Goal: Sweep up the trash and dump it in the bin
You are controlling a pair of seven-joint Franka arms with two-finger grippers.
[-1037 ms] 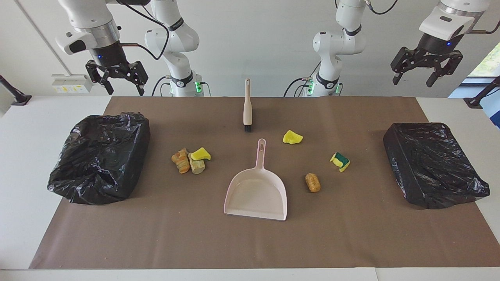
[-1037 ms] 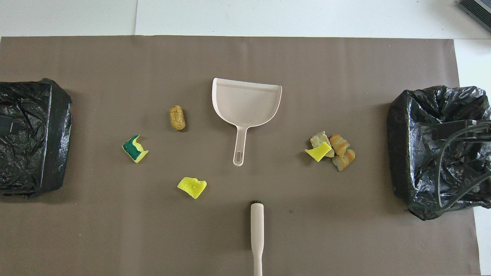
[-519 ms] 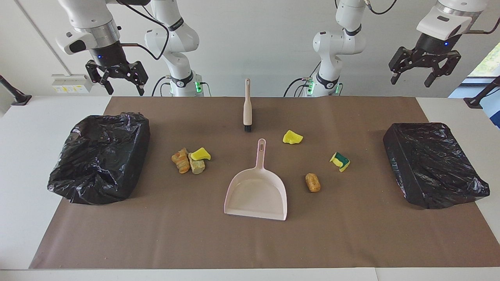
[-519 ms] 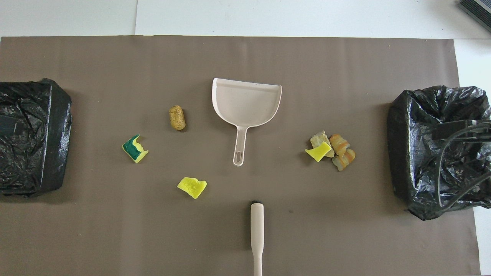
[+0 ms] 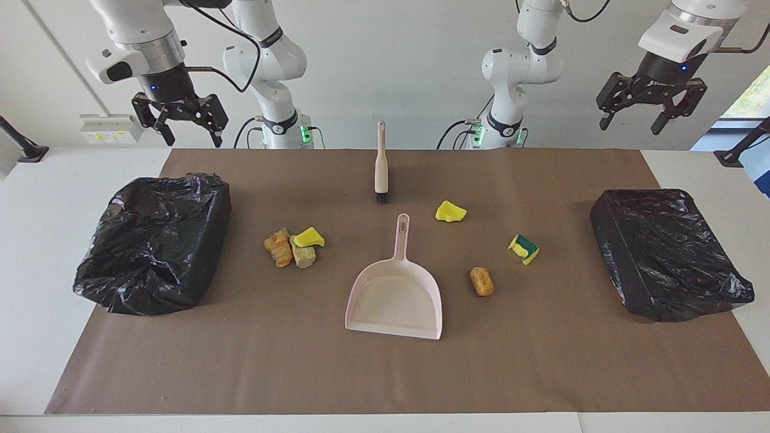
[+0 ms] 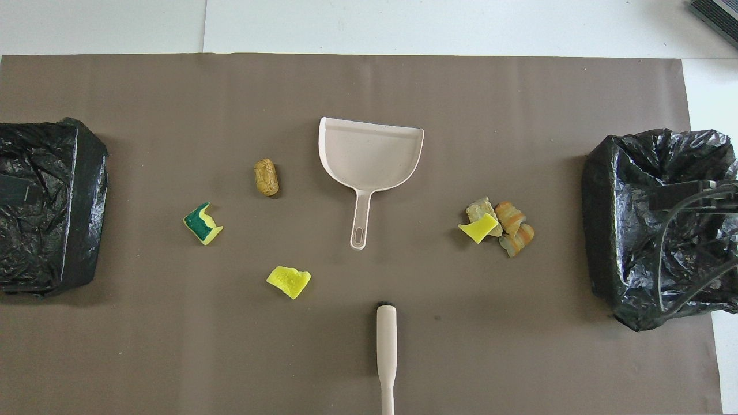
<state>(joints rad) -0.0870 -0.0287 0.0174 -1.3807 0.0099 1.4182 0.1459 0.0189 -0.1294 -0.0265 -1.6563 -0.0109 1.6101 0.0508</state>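
- Left gripper (image 5: 645, 114) and right gripper (image 5: 180, 123): fingers spread, empty, both raised.
- Grasp brush (image 5: 381, 162) mid-handle (bristles face dustpan (image 5: 395, 297)).
- Sweep trash (image 5: 293, 246) toward dustpan.

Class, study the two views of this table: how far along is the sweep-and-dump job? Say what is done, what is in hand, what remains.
Done: nothing. All the trash scraps lie on the mat, and the dustpan is empty. In hand: nothing. The left gripper and right gripper hang open in the air, and the brush lies untouched. Left: take up brush and dustpan, sweep the scraps in, dump them in a bin.
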